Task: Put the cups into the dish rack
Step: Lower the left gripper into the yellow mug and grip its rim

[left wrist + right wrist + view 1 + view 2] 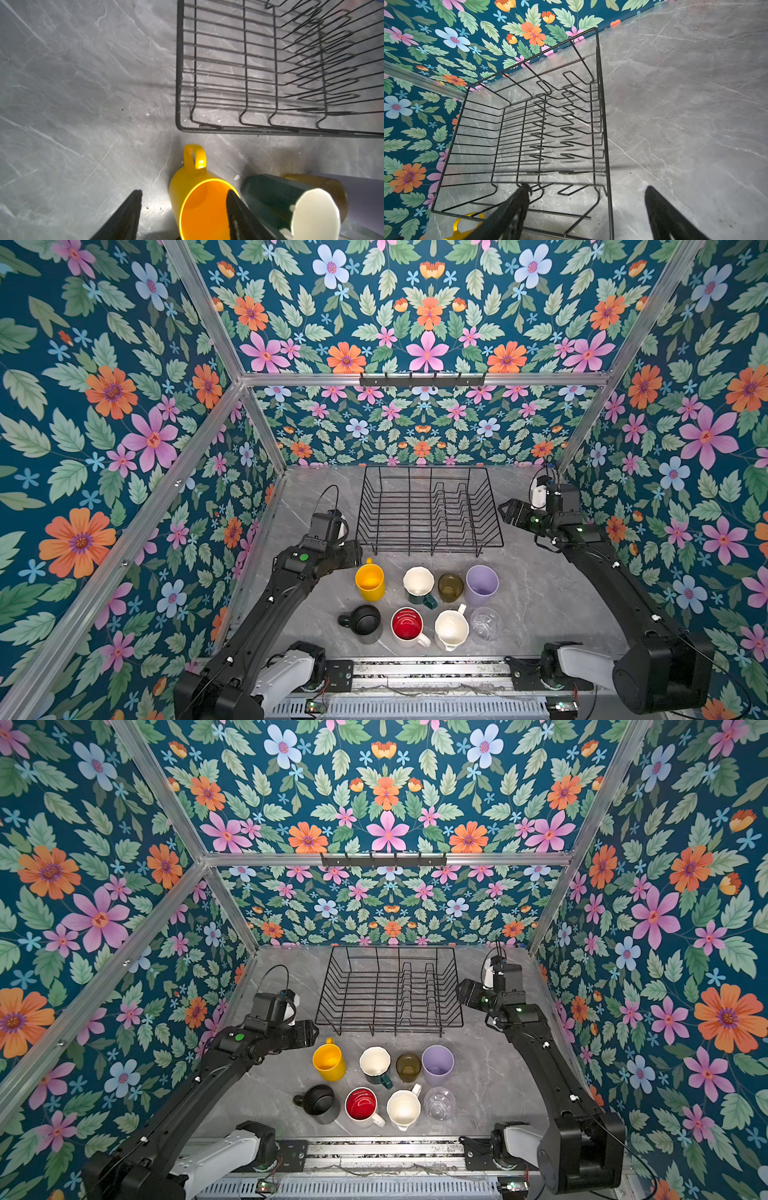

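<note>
Carrying everything, the grey marble tabletop [540, 593] has the black wire dish rack [429, 510] at its far middle, and the rack holds no cup. The left hand [184, 193] is at the rack's near left corner, right by the yellow mug [370, 581]. Its fingers are spread apart: in the left wrist view one finger shows in front of the mug's open mouth and the other in front of bare tabletop beside the mug, so the mug is not grasped. The right hand [587, 188] is released too, wide, with nothing between the fingers. It is at the rack's right side, well apart from all cups. The eight cups stand upright in two rows near the front of the rack. The far row is the yellow mug, the green-outside white mug [419, 581], the olive glass [450, 587] and the lilac tumbler [482, 585]. The near row is the black mug [365, 620], the red-inside white mug [407, 624], the white mug [451, 626] and the clear glass [485, 623].
</note>
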